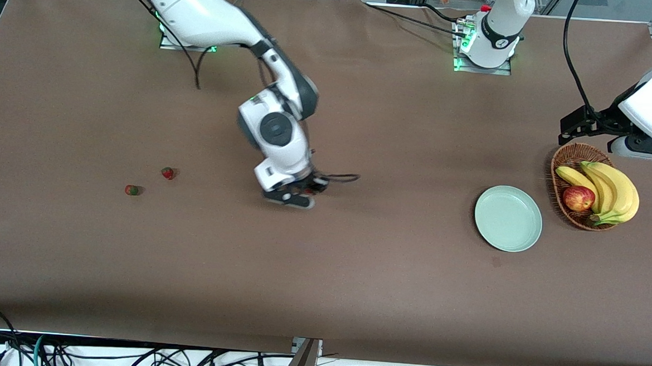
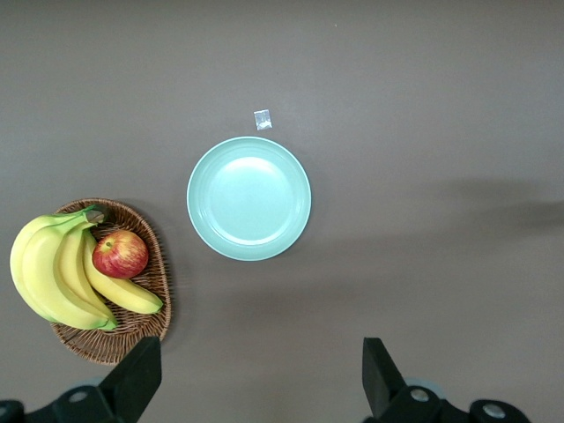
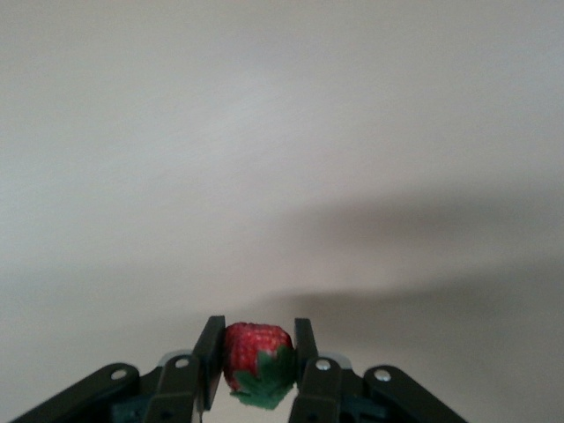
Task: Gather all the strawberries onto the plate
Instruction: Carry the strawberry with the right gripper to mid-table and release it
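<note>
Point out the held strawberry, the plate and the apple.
held strawberry (image 3: 254,350): right wrist view, red body.
plate (image 2: 249,198): left wrist view, bare centre.
apple (image 1: 578,198): front view, red face.

I see a wicker basket at the left arm's end of the brown surface, holding bananas and an apple.

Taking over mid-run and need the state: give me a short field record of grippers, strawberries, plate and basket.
right gripper: shut on a strawberry, up over bare table mid-way along
left gripper: open, waiting above the plate's end of the table
strawberries on table: two, toward the right arm's end
plate: empty
basket: beside the plate, holds bananas and apple
</note>
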Action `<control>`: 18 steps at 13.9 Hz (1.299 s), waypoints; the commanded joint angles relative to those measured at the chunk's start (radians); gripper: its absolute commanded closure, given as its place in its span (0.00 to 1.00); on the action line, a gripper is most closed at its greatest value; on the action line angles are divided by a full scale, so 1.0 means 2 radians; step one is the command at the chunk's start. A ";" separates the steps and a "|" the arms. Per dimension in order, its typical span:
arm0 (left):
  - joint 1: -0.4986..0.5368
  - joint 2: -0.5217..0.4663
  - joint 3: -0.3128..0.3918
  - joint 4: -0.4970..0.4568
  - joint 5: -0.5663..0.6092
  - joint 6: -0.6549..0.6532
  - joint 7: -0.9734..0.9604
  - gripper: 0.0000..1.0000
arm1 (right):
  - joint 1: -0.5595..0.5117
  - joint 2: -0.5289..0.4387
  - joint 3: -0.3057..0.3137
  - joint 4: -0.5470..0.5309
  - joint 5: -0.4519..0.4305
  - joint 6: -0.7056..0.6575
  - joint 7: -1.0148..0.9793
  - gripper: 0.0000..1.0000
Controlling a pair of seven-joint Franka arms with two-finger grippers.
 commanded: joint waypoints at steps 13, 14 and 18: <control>-0.002 -0.010 0.001 -0.004 -0.002 -0.016 -0.003 0.00 | 0.006 0.030 -0.008 0.065 0.002 0.033 0.016 0.00; -0.002 -0.009 0.001 -0.004 -0.002 -0.026 -0.003 0.00 | -0.008 0.023 -0.008 0.065 0.003 0.010 -0.011 0.00; -0.012 0.033 0.000 -0.004 -0.006 -0.055 0.002 0.00 | -0.064 0.007 -0.011 0.065 0.004 -0.057 -0.081 0.00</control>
